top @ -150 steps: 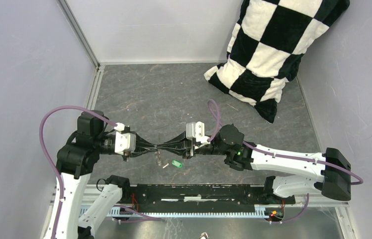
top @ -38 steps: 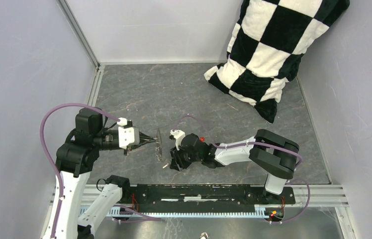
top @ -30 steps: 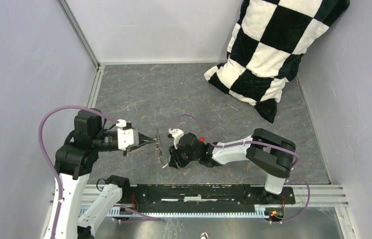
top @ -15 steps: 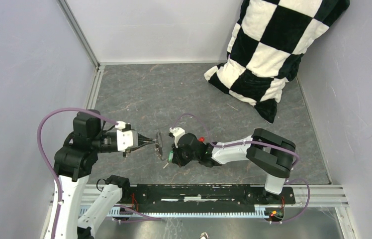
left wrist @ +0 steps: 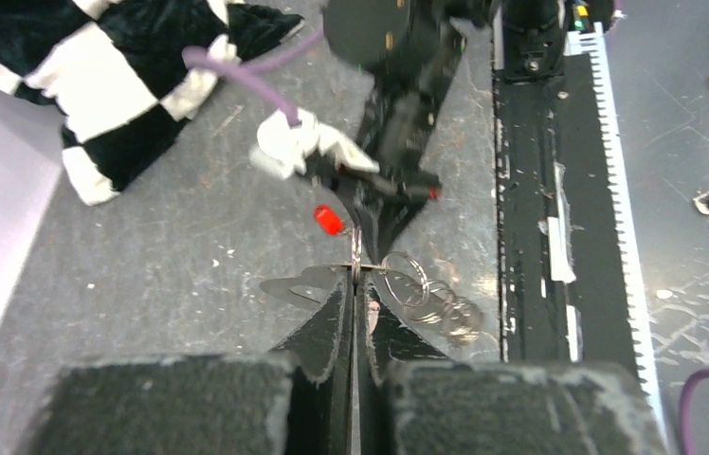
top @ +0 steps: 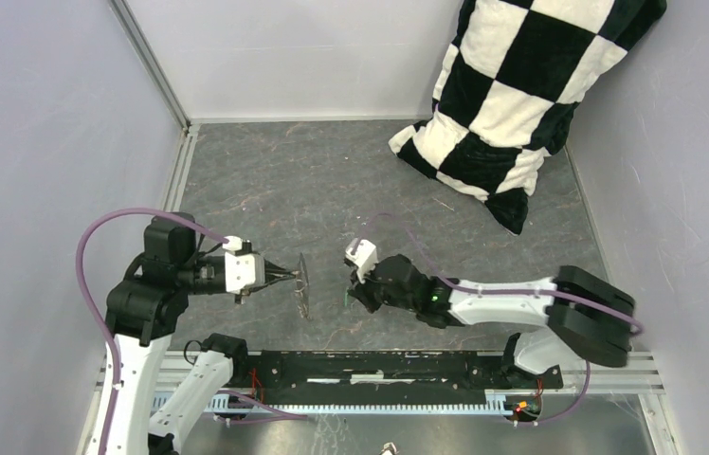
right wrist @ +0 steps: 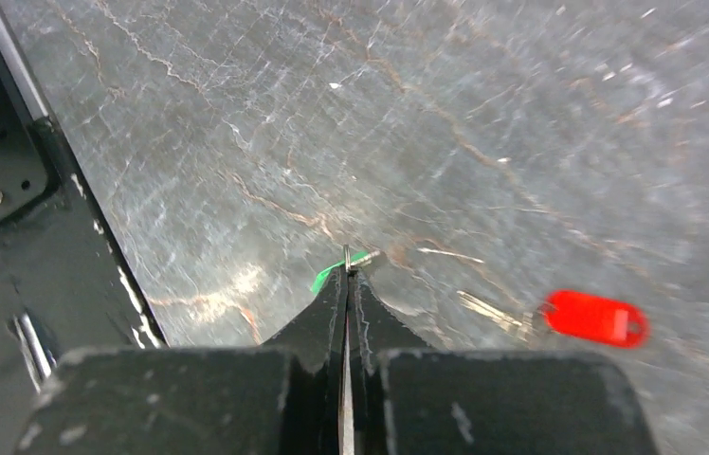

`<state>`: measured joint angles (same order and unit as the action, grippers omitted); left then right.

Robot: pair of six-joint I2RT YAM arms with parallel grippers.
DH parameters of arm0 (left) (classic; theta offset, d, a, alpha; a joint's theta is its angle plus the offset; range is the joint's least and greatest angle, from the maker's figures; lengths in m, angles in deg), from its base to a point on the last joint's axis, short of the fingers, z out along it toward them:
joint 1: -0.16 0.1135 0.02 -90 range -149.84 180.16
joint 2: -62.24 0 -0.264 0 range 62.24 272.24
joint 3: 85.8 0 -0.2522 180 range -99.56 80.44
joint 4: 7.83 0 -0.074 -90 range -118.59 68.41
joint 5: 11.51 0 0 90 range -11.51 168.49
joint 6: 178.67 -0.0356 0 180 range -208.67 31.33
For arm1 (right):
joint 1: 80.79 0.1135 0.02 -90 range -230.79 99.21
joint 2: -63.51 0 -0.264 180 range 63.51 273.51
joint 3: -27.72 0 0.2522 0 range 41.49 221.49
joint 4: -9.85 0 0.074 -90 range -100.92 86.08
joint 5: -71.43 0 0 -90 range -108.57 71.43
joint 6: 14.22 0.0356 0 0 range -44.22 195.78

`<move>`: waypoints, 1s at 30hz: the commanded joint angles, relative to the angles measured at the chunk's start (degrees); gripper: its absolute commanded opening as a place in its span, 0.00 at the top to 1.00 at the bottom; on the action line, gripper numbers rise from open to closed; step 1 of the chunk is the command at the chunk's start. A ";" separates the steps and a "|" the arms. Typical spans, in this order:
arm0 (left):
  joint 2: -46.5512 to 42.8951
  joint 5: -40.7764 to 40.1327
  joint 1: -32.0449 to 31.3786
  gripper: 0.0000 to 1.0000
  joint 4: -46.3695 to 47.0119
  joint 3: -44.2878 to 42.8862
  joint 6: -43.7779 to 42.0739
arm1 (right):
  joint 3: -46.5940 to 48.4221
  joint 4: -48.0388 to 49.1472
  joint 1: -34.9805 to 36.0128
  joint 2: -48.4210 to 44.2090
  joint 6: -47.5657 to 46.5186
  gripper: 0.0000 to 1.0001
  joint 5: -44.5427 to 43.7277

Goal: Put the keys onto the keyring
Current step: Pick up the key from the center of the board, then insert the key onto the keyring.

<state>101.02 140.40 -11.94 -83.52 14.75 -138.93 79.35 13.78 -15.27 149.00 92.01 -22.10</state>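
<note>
Green key (right wrist: 328, 275) sits pinched in my clenched right pincer (right wrist: 347, 275), frame centre; red key (right wrist: 592, 318) lies on the table (right wrist: 521, 142), lower right, apart from my tips; my left pincer (left wrist: 354, 282) clamps the keyring (left wrist: 305, 284).

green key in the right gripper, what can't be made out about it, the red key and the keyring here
- green key: in the right wrist view only a sliver shows beside the shut right gripper; it is a speck in the top view.
- red key: blurred in the right wrist view; the top view does not show it.
- keyring: edge-on in the left gripper in the left wrist view, so its gate is unreadable.
</note>
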 commanded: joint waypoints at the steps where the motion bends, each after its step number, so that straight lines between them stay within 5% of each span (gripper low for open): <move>1: 0.61 5.19 -0.12 0.98 -6.19 1.83 -8.30 | -5.18 3.97 0.83 -12.17 -18.14 0.99 -2.95; 7: 1.25 13.03 -0.21 0.98 -11.63 3.53 -18.10 | -4.15 -1.08 3.56 -26.75 -32.50 0.99 -6.63; 16: 2.87 22.79 -0.98 0.98 -11.76 2.04 -21.50 | 10.10 -9.77 10.77 -30.81 -50.19 0.99 -6.27; 22: 1.54 24.39 -1.34 0.98 -9.91 1.59 -19.29 | 19.37 -17.36 16.56 -26.98 -61.81 0.99 -4.47; 30: -2.56 25.45 -1.35 0.98 1.58 3.65 -6.18 | 23.86 -21.51 21.87 -23.06 -68.01 0.99 -4.96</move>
<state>100.28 161.80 -13.12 -89.71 18.23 -152.92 99.90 -4.67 4.77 124.85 28.98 -27.04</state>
